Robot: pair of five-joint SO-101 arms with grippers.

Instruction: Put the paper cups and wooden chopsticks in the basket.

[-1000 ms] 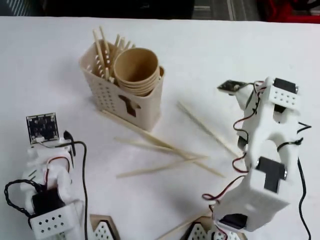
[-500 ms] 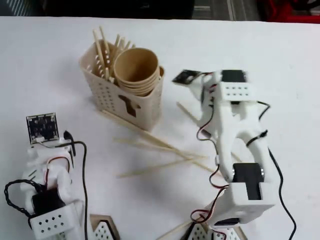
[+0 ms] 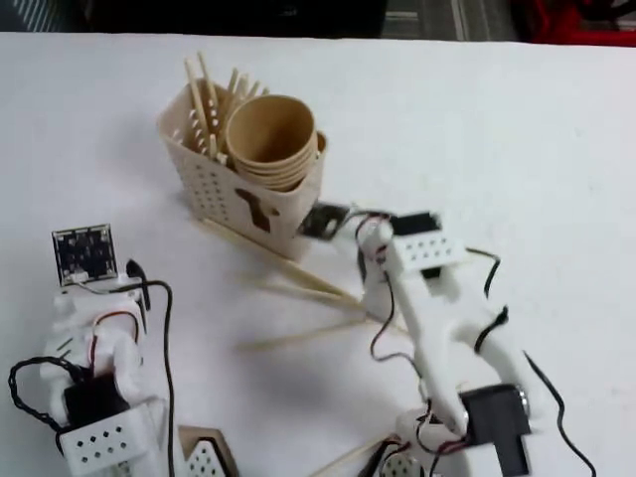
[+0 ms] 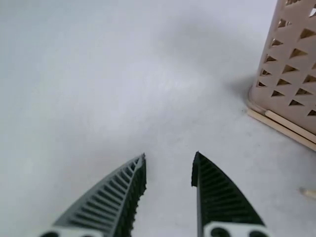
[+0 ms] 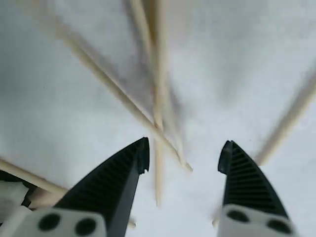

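Right tool (image 5: pixel 186 143): I see its jaws apart, directly above several pale wooden chopsticks (image 5: pixel 159 98) crossed on the white surface (image 3: pixel 517 129). Left tool (image 4: pixel 170 155): jaws also apart, near the beige perforated plastic basket (image 3: pixel 214 189), which holds stacked brown paper cups (image 3: pixel 270 134) and more chopsticks.

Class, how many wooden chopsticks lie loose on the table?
6 wooden chopsticks: two against the beige perforated plastic basket, three beside the right arm, one at the near edge; others may be hidden.
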